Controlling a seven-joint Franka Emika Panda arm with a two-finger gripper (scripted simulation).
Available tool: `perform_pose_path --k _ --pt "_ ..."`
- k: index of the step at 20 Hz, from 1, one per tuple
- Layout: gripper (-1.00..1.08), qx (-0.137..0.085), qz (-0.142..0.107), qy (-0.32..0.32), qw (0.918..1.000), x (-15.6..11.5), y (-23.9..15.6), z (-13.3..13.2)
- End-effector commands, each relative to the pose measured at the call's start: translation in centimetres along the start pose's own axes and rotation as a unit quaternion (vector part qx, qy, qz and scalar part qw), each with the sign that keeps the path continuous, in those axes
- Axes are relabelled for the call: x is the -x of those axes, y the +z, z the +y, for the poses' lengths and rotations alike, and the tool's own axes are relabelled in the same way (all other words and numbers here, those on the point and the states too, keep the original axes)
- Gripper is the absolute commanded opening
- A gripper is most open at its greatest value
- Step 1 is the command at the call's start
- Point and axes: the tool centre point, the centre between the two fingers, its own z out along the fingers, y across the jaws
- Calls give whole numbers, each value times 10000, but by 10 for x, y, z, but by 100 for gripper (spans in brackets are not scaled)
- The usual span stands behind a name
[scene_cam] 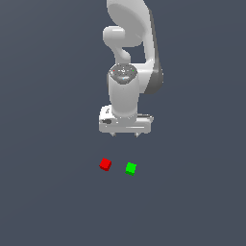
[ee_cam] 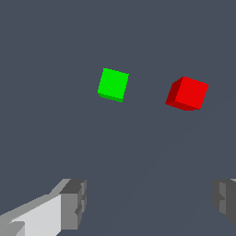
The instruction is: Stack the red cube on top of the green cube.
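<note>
Ext. view, L to R:
- red cube [scene_cam: 105, 164] [ee_cam: 187, 93]: on floor, exterior view's left, alone, untouched.
- green cube [scene_cam: 131, 168] [ee_cam: 113, 84]: just beside it to the right, apart, not touching.
- gripper [scene_cam: 125, 134] [ee_cam: 150, 203]: hangs above and behind both cubes; jaws spread wide, nothing betw. them.

Red cube [scene_cam: 105, 164]: tiny, bright red, lying flat on the tabletop, turned slightly askew.
Green cube [scene_cam: 131, 168]: same size, bright green, sitting near it toward the exterior view's right, not touching.
</note>
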Motion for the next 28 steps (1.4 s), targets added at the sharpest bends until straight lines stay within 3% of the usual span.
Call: perform_pose_path --k 1,12,28 --pt "100 0 0 0 10000 0 0 0" --pt "100 36 2 347 9994 -20 18 16" --pt "100 136 5 1509 9884 -78 75 80"
